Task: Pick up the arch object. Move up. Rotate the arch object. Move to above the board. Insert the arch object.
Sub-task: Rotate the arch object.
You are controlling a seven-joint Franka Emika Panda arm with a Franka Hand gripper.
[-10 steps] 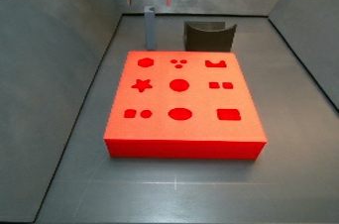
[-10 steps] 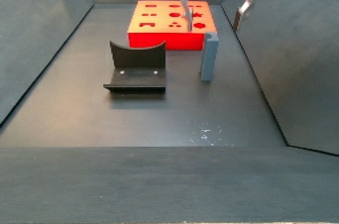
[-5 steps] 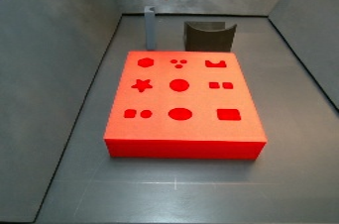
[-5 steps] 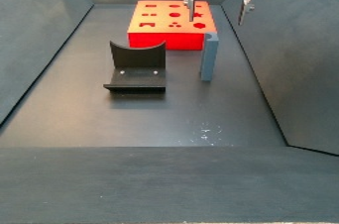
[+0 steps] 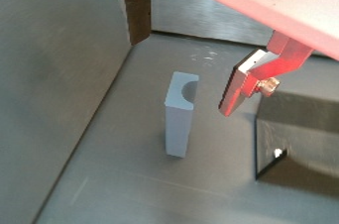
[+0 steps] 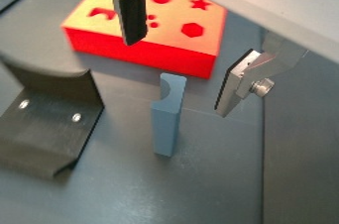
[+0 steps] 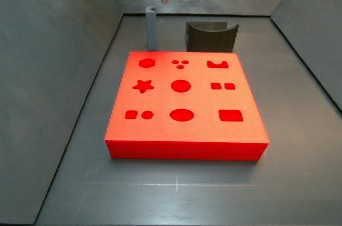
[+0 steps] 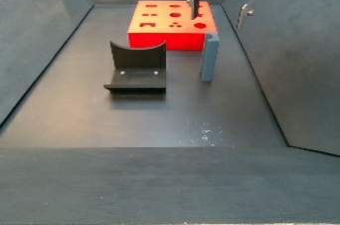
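Gripper (image 8: pixel 218 2) slightly higher, over arch object (image 8: pixel 210 57)

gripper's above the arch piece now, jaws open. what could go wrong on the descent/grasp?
1. The arch object is a thin slab standing upright on the floor; if one finger of the gripper touches first, it may tip over.
2. It stands close to the board, so the finger on that side could clip the board's edge.
3. The fixture sits nearby; a toppled piece might slide against it.

You've got the small blue-grey arch slab (image 8: pixel 210 56) standing upright on the floor, just beside the red-orange cutout board (image 8: pixel 166 26); gripper (image 6: pixel 185 48) open above it.
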